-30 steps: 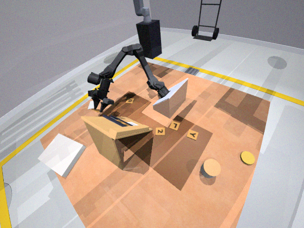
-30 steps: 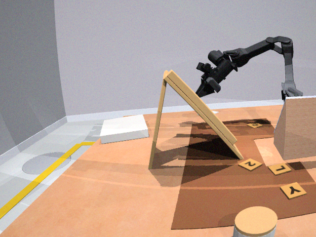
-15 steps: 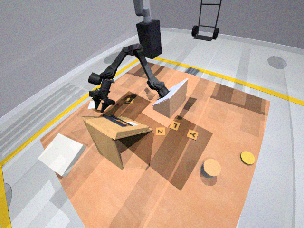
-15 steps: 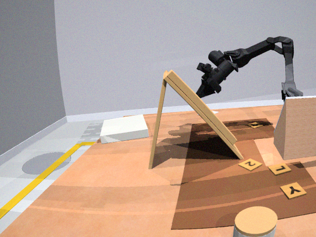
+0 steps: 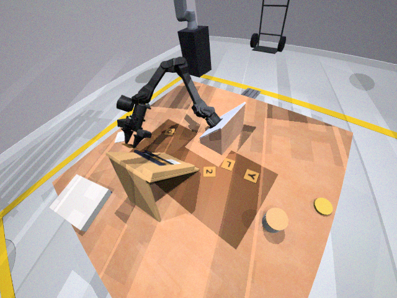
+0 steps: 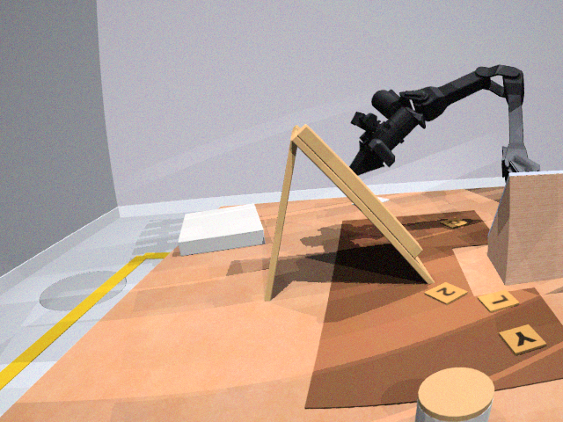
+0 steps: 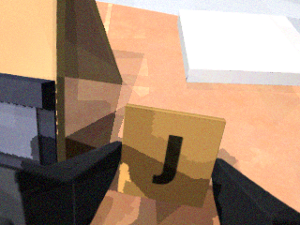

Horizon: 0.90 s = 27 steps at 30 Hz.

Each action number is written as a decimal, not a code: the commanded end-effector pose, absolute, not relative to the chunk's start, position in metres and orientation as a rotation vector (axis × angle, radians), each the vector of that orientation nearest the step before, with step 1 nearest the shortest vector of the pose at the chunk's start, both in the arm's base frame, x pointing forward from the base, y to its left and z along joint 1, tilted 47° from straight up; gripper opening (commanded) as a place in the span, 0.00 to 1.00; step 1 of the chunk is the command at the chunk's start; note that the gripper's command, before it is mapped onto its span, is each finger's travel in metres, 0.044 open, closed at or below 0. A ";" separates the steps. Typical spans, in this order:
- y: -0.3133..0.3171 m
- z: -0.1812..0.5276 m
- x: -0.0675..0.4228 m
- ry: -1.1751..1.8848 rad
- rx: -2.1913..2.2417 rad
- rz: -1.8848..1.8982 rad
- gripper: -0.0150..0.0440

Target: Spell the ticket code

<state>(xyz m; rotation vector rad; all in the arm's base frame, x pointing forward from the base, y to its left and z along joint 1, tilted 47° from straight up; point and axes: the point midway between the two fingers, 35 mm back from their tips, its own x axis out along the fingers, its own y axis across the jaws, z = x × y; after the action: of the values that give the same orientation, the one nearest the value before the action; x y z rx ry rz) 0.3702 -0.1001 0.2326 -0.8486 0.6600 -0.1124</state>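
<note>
The gripper (image 7: pixel 164 183) is closed on the J tile (image 7: pixel 171 150), with one dark finger at each side edge and the printed letter facing the wrist camera. The fingers stand moderately apart, spread by the tile's width. In the top view the gripper (image 5: pixel 134 138) hangs at the far left corner of the slanted board (image 5: pixel 150 166), just above the end of the dark letter rail (image 5: pixel 154 157) that runs along the board's face. The exterior view shows the gripper (image 6: pixel 363 165) behind the board (image 6: pixel 359 191), a little below its top edge.

Three more tiles lie flat on the table (image 5: pixel 192 250) to the right of the board's lower end: the 2 tile (image 5: pixel 209 171), the L tile (image 5: pixel 227 164) and the Y tile (image 5: pixel 251 176). Another tile (image 5: pixel 169 131) rests in shadow farther back; its letter is too small to read. The ticket stand (image 5: pixel 224 128) rises beyond the L tile. A white block (image 5: pixel 80 200) sits at the table's left edge
</note>
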 end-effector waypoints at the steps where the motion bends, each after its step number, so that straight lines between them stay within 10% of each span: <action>1: -0.099 0.229 0.369 0.663 -0.846 -0.113 0.25; 27: -0.090 0.220 0.367 0.664 -0.846 -0.113 0.25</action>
<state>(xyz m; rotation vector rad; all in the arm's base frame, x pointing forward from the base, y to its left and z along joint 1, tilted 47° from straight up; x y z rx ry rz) 0.3682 -0.0908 0.2228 -0.8479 0.6605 -0.1119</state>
